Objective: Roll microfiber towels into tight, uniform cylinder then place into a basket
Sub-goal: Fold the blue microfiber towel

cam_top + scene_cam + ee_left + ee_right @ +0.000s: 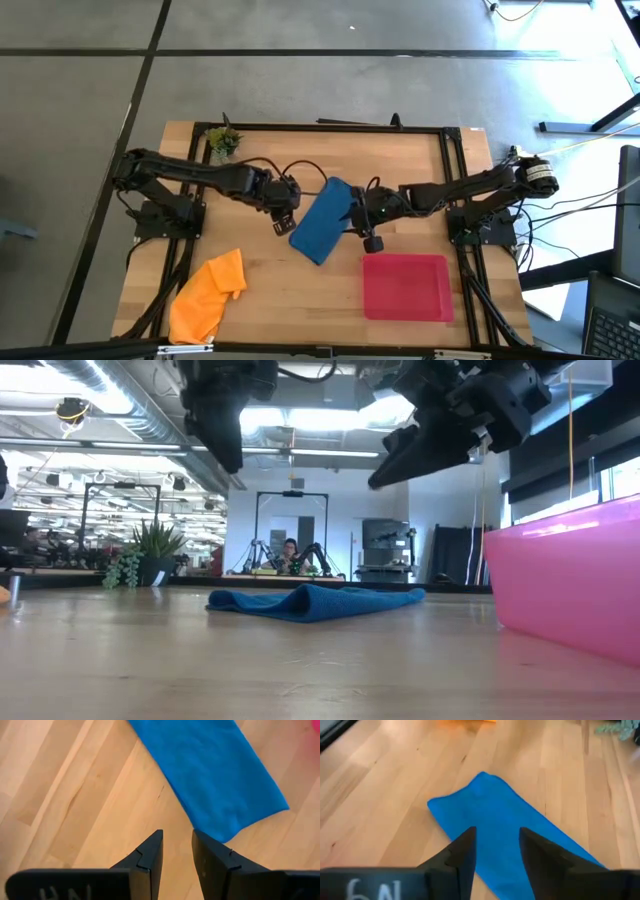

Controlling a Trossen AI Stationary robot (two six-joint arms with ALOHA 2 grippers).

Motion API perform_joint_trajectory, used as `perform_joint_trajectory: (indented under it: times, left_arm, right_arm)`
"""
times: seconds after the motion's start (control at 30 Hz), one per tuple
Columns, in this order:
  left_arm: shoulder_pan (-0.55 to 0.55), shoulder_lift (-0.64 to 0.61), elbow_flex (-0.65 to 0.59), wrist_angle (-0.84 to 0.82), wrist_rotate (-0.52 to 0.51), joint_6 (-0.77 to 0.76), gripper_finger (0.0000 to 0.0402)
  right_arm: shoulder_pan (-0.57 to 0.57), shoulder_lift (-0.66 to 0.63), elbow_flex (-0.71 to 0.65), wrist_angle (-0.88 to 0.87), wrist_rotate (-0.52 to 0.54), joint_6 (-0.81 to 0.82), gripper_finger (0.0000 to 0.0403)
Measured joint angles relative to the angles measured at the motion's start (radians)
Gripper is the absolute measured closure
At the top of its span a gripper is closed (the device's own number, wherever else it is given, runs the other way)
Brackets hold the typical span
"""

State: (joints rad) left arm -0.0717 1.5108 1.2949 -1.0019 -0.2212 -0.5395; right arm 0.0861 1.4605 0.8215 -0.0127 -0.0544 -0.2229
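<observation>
With the blue towel lying flat on the counter beside the red basket, both the left pincer and right pincer hover above it, empty and slightly apart, so uneven pinches could skew the roll.

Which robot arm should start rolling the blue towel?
Probably the right. The right gripper hangs open directly over the blue towel, while the left gripper, also open, is over bare wood just past the towel's corner. Both are close, so it's a slight edge.
</observation>
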Motion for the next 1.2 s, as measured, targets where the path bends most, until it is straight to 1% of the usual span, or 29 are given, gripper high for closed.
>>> perform_joint_trajectory:
  times: [0.07,0.17,0.27,0.37,0.43,0.57,0.63,0.73,0.9,1.03,1.13,1.2]
  left_arm:
    - [-0.003,0.0,0.0,0.0,-0.004,-0.001,0.0305]
    - [-0.002,-0.001,0.0,0.001,-0.039,-0.008,0.0305]
    - [-0.002,-0.001,0.0,0.001,-0.05,-0.008,0.0305]
    - [-0.003,-0.001,0.0,-0.006,-0.05,-0.008,0.0305]
    - [-0.002,-0.005,0.0,-0.02,-0.05,-0.008,0.0305]
    - [-0.002,-0.01,0.0,-0.05,-0.05,0.011,0.0305]
    - [-0.002,-0.027,0.0,-0.061,-0.051,0.025,0.0305]
    - [-0.003,-0.062,0.0,-0.079,-0.051,0.053,0.0305]
    - [-0.002,-0.152,0.0,-0.1,-0.051,0.121,0.0305]
    - [-0.003,-0.221,0.0,-0.125,-0.051,0.179,0.0305]
    - [0.004,-0.266,0.0,-0.125,-0.053,0.179,0.0305]
    - [0.004,-0.288,0.0,-0.118,-0.056,0.169,0.0305]
  right_arm:
    - [0.005,0.003,0.0,0.0,0.0,-0.026,0.0229]
    - [0.015,0.03,0.0,0.064,-0.001,-0.115,0.0209]
    - [0.018,0.088,0.0,0.157,-0.039,-0.176,0.02]
    - [0.018,0.135,0.026,0.186,-0.085,-0.165,0.0199]
    - [0.018,0.156,0.082,0.137,-0.069,-0.147,0.0199]
    - [0.017,0.206,0.232,-0.05,-0.046,-0.095,0.0199]
    - [0.017,0.248,0.303,-0.148,-0.045,-0.097,0.0199]
    - [0.019,0.325,0.386,-0.249,-0.046,-0.098,0.0199]
    - [0.046,0.451,0.497,-0.272,-0.05,-0.094,0.0199]
    - [0.066,0.526,0.593,-0.281,-0.064,-0.047,0.0199]
    - [0.077,0.559,0.647,-0.358,-0.093,-0.048,0.0199]
    - [0.082,0.562,0.658,-0.404,-0.096,-0.049,0.0199]
